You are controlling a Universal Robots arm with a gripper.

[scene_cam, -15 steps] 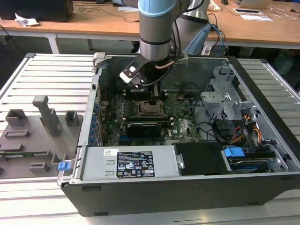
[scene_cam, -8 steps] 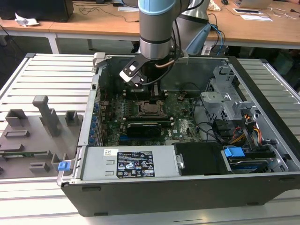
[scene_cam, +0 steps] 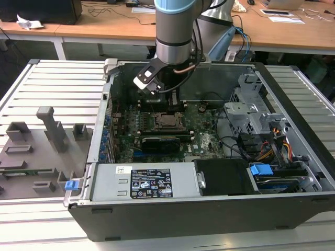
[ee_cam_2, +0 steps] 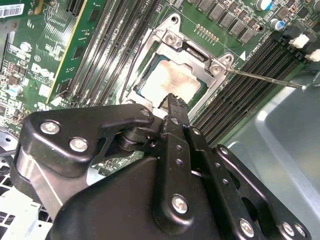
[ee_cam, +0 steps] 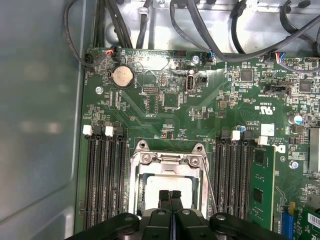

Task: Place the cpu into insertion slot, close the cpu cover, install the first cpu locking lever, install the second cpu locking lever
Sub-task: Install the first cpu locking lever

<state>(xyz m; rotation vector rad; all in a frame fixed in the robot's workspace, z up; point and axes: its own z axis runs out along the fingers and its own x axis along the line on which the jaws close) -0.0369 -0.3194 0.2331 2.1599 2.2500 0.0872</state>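
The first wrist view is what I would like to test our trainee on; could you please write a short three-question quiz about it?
1. True or false: the end effector holds the cpu lifted clear of the board.
2. Which is the end effector nearest to? A the coin cell, B the cpu, C the power supply.
3. Fill in: memory slots flank the cpu on ___ sides.

Key: 1 false, the cpu lies seated in its socket; 2 B; 3 both.
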